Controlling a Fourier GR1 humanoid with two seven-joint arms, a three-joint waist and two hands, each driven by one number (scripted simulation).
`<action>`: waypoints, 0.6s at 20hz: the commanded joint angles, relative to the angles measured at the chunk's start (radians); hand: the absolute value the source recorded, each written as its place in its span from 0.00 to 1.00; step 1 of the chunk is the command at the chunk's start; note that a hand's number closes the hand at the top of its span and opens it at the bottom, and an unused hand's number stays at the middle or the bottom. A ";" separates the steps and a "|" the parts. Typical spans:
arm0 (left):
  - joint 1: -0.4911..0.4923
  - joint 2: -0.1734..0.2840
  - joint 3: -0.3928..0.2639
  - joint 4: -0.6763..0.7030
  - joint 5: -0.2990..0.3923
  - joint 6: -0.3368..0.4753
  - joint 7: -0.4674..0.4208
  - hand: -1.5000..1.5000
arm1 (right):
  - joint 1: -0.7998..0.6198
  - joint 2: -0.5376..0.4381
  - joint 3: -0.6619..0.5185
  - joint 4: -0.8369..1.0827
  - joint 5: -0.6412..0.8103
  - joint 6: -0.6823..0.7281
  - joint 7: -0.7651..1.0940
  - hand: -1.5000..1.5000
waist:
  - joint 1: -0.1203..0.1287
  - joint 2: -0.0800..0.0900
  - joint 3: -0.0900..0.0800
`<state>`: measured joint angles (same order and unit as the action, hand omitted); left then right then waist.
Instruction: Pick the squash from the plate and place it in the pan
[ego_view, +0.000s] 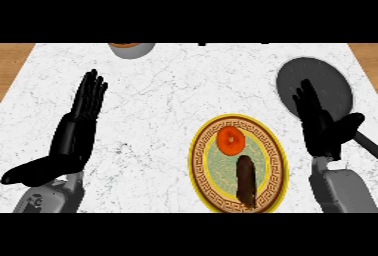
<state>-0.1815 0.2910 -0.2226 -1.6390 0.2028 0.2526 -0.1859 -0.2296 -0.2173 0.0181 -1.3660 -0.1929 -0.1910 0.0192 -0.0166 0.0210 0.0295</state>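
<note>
Both hands are spread flat, fingers straight, holding nothing. The left hand (77, 125) rests at the left. The right hand (321, 125) overlaps the pan (325, 75), beside the plate (201, 150).

White veined marble counter (184, 90) (matt); dull grey pan (325, 80).

two grey boxy forearms, each with a glossy black robot hand (74, 135) (325, 127) of slender segmented fingers

My right hand (322, 126) sits between the plate (272, 150) on its left and the pan (317, 80) just beyond its fingertips. I see the squash (231, 139) on that plate, behind a long item (246, 181). My left hand (74, 132) rests well apart, far left.
</note>
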 joint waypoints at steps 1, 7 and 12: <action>-0.014 -0.029 -0.030 0.038 -0.031 0.006 0.036 0.50 | -0.016 0.024 0.001 -0.042 0.001 -0.010 -0.013 1.00 | 0.011 -0.021 -0.029; 0.097 -0.041 -0.061 0.079 -0.014 -0.003 0.050 0.50 | 0.053 -0.159 0.023 -0.086 0.317 -0.160 -0.072 1.00 | -0.032 -0.020 -0.044; 0.113 -0.062 -0.070 0.086 -0.001 -0.037 0.060 0.50 | 0.432 0.051 0.153 -0.474 0.280 -0.228 -0.191 0.00 | -0.009 -0.026 -0.030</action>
<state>-0.0657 0.2467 -0.2858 -1.5698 0.1983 0.2265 -0.1491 -0.0006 -0.1740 0.1019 -1.6716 0.0282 -0.3964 -0.1190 -0.0290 -0.0055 -0.0009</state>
